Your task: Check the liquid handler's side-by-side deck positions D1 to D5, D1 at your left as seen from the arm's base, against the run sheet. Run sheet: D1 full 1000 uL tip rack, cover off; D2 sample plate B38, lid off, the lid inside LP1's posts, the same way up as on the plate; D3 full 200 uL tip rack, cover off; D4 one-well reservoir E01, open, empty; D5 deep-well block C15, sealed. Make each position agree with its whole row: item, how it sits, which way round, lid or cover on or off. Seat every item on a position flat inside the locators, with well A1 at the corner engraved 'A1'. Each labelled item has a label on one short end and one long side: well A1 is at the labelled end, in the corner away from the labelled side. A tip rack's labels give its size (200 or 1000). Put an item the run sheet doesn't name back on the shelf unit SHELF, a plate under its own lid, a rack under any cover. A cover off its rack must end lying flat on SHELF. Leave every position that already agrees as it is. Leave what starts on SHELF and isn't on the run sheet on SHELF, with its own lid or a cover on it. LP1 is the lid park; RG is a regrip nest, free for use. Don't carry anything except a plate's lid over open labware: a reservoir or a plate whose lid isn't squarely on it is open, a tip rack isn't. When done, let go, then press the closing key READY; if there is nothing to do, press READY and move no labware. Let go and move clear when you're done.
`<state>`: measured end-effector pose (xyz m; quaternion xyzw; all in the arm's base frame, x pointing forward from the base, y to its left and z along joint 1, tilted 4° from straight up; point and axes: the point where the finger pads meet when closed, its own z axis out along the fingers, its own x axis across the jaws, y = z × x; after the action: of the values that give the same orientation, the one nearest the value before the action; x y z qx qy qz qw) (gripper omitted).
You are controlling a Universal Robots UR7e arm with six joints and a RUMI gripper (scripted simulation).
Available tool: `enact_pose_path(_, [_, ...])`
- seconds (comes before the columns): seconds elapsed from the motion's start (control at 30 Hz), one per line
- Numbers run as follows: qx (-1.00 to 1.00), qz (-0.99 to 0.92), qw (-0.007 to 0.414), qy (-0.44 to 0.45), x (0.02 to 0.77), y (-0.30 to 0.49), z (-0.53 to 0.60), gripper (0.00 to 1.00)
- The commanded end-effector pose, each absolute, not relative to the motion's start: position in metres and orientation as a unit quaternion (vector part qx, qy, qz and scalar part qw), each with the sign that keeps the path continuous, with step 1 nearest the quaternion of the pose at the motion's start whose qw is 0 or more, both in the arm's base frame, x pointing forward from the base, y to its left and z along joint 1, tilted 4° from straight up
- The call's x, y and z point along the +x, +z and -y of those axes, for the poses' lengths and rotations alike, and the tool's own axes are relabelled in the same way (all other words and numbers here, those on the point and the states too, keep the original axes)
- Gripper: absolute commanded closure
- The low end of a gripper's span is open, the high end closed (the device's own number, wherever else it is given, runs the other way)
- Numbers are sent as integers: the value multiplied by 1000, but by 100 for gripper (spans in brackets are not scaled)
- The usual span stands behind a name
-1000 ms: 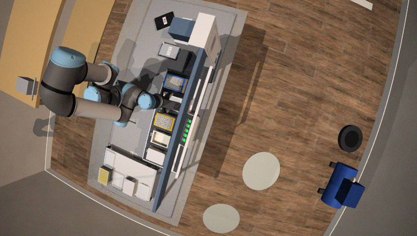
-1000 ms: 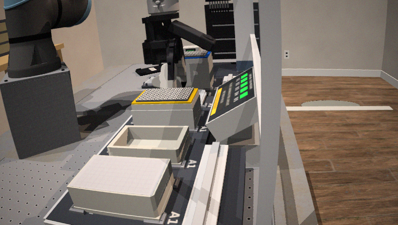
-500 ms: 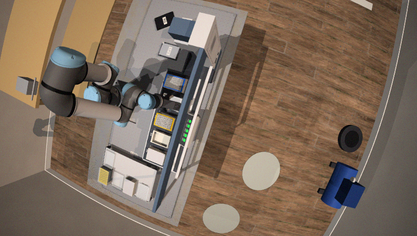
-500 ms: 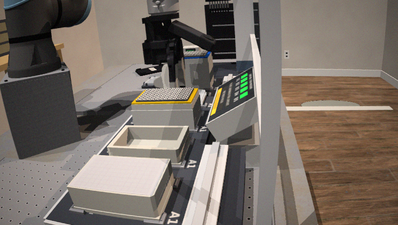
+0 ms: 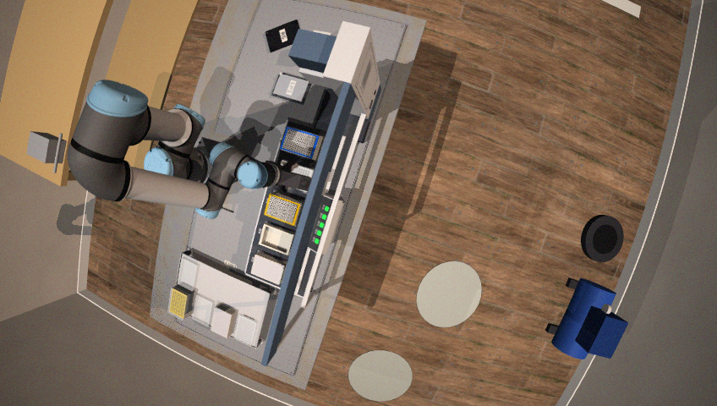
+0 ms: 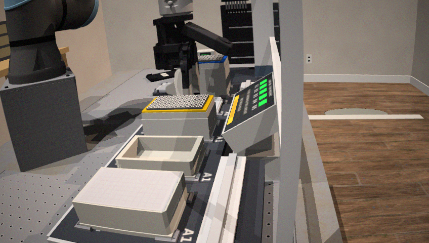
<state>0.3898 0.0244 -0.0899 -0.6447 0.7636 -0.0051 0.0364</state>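
My gripper reaches down at the second deck position, between the blue-rimmed tip rack and the yellow-rimmed tip rack. It is shut on the white plate there. The yellow rack hides the fingertips in the side view, so I cannot tell whether they hold the lid or the plate body. Both racks stand uncovered with tips showing. The open reservoir looks empty. The sealed deep-well block sits at the near end.
A grey labelled nest and a black labelled pad lie beyond the blue rack. The shelf unit holds several white items and a yellow one. The keypad with green lights and the handler's rail border the deck.
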Motion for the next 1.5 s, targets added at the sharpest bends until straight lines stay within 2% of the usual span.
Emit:
enact_pose_path(0.0, [-645, -764, 37, -6, 390, -90, -24, 100])
enact_pose_path(1.47, [-645, -764, 37, -6, 387, -40, -22, 100])
